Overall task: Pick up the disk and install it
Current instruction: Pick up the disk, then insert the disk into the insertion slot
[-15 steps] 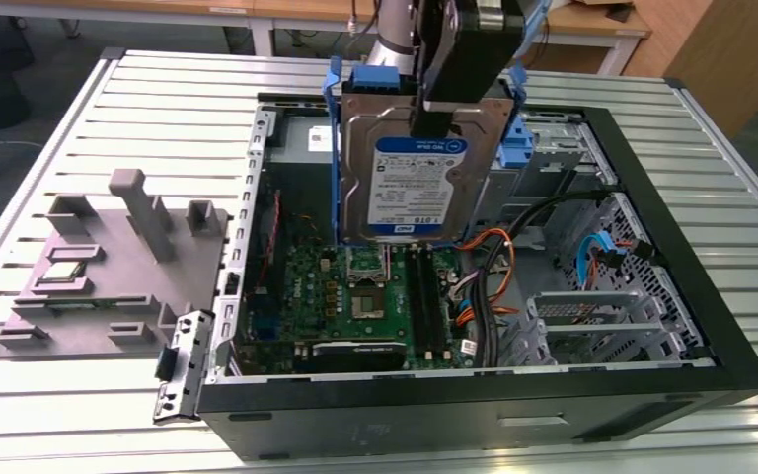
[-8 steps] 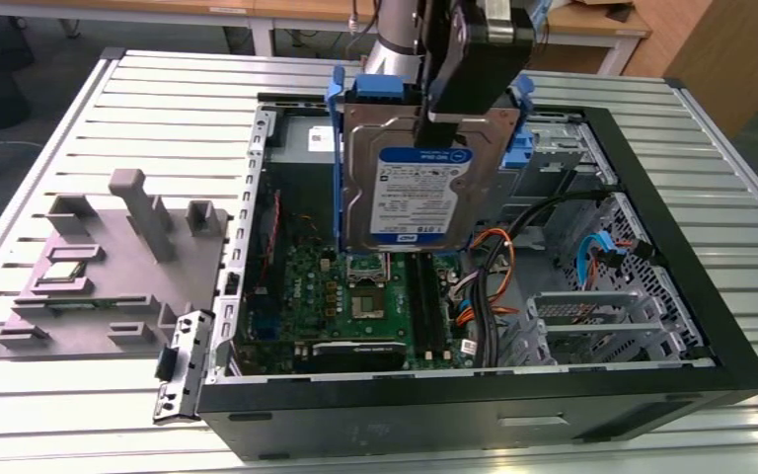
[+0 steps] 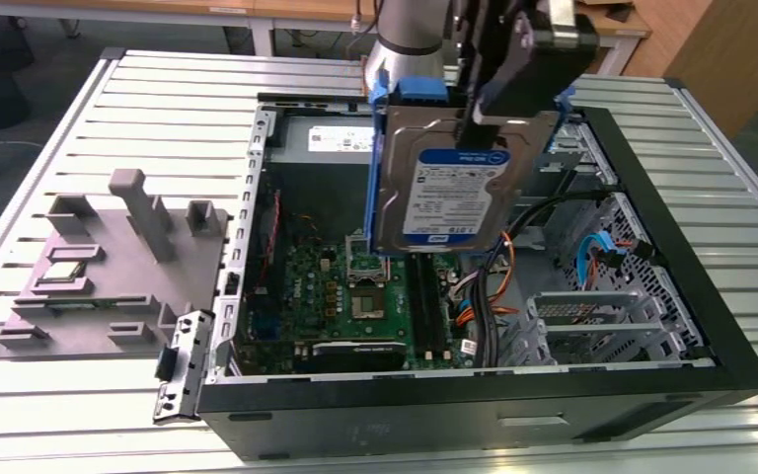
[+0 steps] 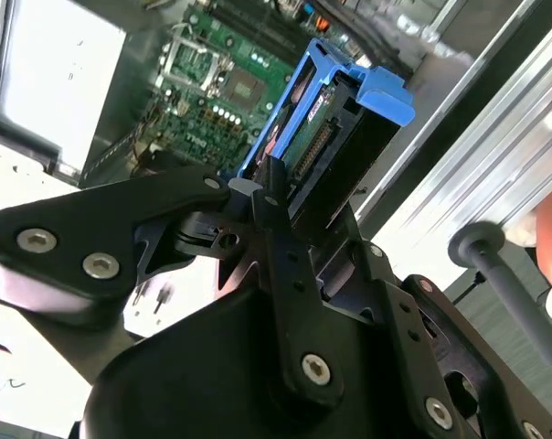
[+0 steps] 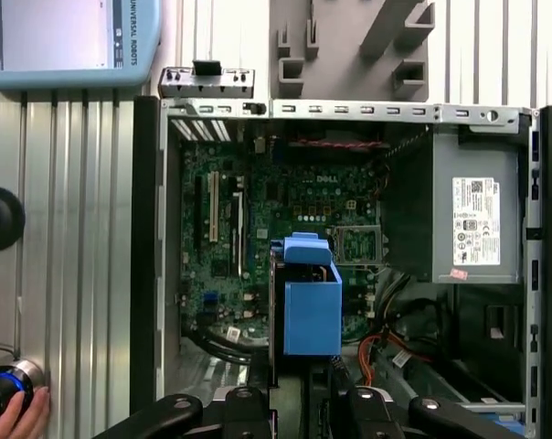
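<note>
1. In the exterior view, the black two-fingered gripper (image 3: 492,123) was clamped shut on the upper end of the flat silver-grey metal disk (image 3: 448,193), which had a blue-and-white label and blue plastic side rails. The disk hung below the gripper with its long axis upright, above the middle of the open black computer case (image 3: 485,415) on the slatted metal table (image 3: 155,109). The silver perforated drive cage (image 3: 603,316) sat by the case wall toward the exterior view's right, apart from the disk. Orange and blue cables (image 3: 511,257) lay between them.
2. In the second wrist view, the gripper's fingers (image 4: 274,197) pinched the disk (image 4: 317,137), with the green motherboard (image 4: 221,101) beyond it.
3. In the first wrist view, the disk's blue end (image 5: 311,311) hung over the motherboard (image 5: 249,210), well apart from the grey power-supply box (image 5: 477,219). A person's hand (image 5: 25,413) lay on the table outside the case.
</note>
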Robot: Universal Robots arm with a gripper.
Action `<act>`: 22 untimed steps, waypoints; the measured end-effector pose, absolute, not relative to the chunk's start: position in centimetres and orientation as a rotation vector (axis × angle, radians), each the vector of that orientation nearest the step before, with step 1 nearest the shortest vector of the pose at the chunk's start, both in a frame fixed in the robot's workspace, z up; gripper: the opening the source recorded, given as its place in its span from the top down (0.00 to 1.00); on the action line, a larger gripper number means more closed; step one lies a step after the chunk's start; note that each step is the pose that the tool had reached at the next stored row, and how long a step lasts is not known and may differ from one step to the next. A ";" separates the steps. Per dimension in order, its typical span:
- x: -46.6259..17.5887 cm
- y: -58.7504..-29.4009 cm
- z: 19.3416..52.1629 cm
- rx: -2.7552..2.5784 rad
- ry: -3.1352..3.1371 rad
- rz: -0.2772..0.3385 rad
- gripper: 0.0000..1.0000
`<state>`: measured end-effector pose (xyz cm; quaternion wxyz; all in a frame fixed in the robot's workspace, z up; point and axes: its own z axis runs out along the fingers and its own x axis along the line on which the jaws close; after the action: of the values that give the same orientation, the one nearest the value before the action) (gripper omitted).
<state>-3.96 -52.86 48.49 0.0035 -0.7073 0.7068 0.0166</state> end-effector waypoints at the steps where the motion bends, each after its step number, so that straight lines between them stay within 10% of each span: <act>1: -3.5 -52.9 48.5 -2.217 2.215 0.052 0.65; 22: 1.9 -54.8 48.3 -2.218 2.217 0.055 0.65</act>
<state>1.85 -54.77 48.35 0.0025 -0.7072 0.7068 0.0177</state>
